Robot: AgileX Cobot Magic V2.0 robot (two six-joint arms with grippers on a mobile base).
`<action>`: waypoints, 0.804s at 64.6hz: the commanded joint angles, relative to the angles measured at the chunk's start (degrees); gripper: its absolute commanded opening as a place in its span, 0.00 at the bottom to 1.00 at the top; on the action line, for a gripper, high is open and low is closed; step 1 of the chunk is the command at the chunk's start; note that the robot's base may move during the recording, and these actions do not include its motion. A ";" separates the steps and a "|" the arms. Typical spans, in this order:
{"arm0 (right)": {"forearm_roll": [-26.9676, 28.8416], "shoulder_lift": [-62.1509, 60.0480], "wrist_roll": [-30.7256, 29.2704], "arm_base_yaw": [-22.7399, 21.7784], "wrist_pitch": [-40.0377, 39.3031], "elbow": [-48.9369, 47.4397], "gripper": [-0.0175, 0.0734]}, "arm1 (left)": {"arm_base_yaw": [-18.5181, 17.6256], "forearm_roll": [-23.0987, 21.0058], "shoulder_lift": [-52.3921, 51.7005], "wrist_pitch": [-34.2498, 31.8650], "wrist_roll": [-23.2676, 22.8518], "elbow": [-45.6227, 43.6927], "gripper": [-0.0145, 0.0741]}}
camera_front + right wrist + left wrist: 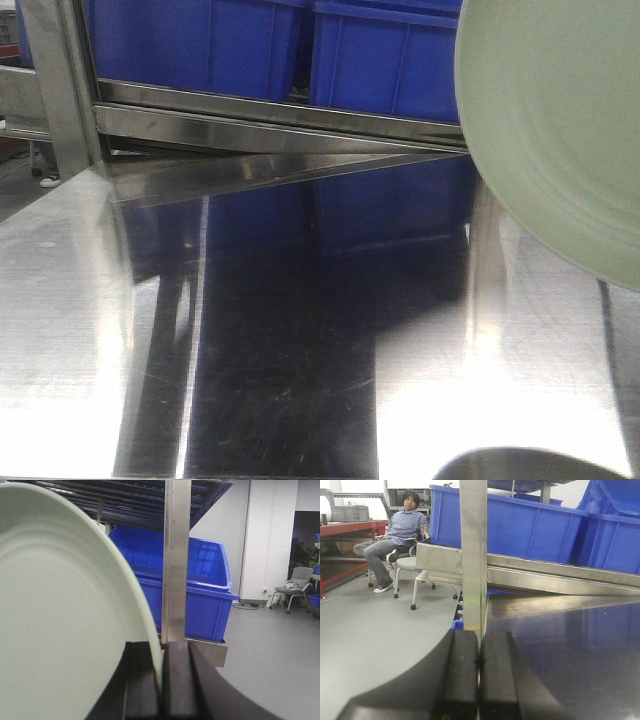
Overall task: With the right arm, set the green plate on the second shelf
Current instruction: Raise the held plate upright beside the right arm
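Hanging tilted over the steel shelf (300, 330), right side: green plate (560, 130), rim pinched between right fingers (177, 680). Left fingers (460, 675) are pressing together, empty. Advised: levelling before lowering, clearing post (176, 555) and blue crates (250, 40).

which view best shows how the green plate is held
Right wrist view: the round pale green matte plate, rim pinched between the right gripper jaws. Front view shows only part of its face; left wrist view, none.
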 commanded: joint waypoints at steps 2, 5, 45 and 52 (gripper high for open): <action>0.64 0.27 0.06 -0.14 -6.96 -1.40 0.25 | -0.15 -0.18 -1.00 -5.11 -0.12 2.27 0.31; 0.64 0.27 0.06 -0.14 -6.96 -1.40 0.25 | -0.15 -0.18 -1.00 -5.11 -0.12 2.27 0.31; 0.58 0.27 0.06 -0.14 -5.97 -1.40 0.25 | -0.15 -0.18 -1.00 -5.11 -0.12 2.27 0.31; 0.58 0.27 0.06 -0.14 -5.97 -1.40 0.25 | -0.15 -0.18 -1.00 -5.11 -0.12 2.27 0.31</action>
